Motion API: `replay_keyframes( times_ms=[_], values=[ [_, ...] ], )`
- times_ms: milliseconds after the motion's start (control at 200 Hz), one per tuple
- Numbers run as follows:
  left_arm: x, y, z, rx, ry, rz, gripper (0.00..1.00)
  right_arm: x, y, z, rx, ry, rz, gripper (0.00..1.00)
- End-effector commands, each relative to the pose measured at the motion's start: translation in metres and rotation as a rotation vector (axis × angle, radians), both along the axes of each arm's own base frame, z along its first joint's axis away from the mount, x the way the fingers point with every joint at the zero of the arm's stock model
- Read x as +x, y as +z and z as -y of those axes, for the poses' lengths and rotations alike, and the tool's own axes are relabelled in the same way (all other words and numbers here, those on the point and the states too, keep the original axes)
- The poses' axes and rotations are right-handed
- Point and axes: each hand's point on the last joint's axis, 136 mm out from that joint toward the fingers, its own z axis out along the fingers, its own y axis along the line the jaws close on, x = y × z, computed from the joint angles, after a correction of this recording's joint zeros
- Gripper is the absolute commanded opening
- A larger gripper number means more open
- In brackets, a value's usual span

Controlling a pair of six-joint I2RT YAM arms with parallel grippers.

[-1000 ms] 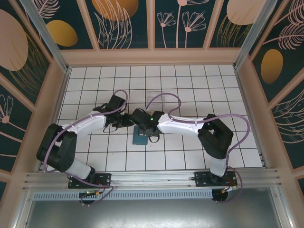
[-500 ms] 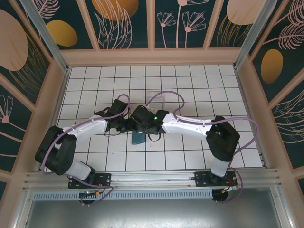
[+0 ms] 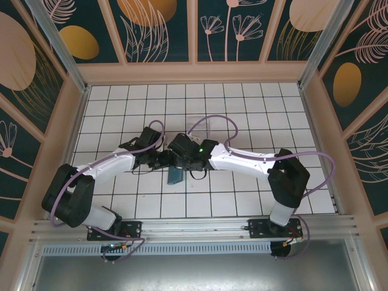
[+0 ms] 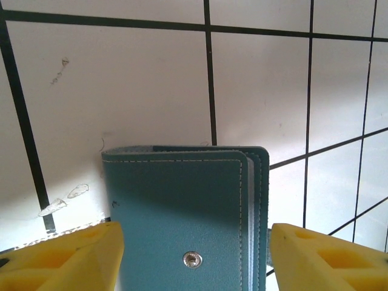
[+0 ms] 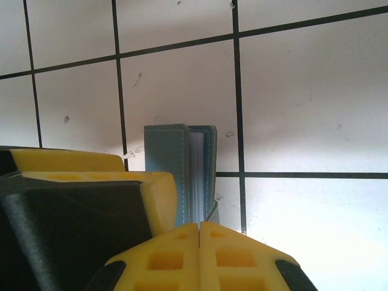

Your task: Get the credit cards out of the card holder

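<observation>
Your left fingers stand wide, flanking the holder; your right fingers are pressed shut, holder at their 12 o'clock.

1. Left arm: elbow folded back at the near left, forearm reaching right toward desk centre.
2. Left gripper: jaws wide apart, yellow fingers gripping nothing.
3. Right arm: elbow at the near right, forearm stretched left, wrist close to the left wrist.
4. Right gripper: jaws pressed together, fingertips meeting on the lower edge of the card holder.
5. Grippers just beside each other.
</observation>
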Motion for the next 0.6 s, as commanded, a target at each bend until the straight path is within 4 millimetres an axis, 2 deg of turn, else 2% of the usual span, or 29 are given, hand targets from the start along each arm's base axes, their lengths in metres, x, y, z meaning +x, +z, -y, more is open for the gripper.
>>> replay_keyframes(
  times_ms=[0,150,360,596],
  values=[
    [-0.008,0.006,0.009,-0.051,-0.047,-0.004,0.68,0.004,0.023,-0.005,0.073,-0.023,0.031,0.04],
    [-0.009,0.012,0.012,-0.08,-0.058,0.005,0.7,0.004,0.025,-0.005,0.082,-0.027,0.034,0.04],
    [-0.015,0.004,0.012,-0.082,-0.068,-0.022,0.72,0.005,0.032,-0.005,0.096,-0.027,0.048,0.04],
    [-0.019,0.006,0.014,-0.104,-0.087,-0.016,0.76,0.005,0.031,-0.004,0.093,-0.03,0.045,0.04]
  ],
)
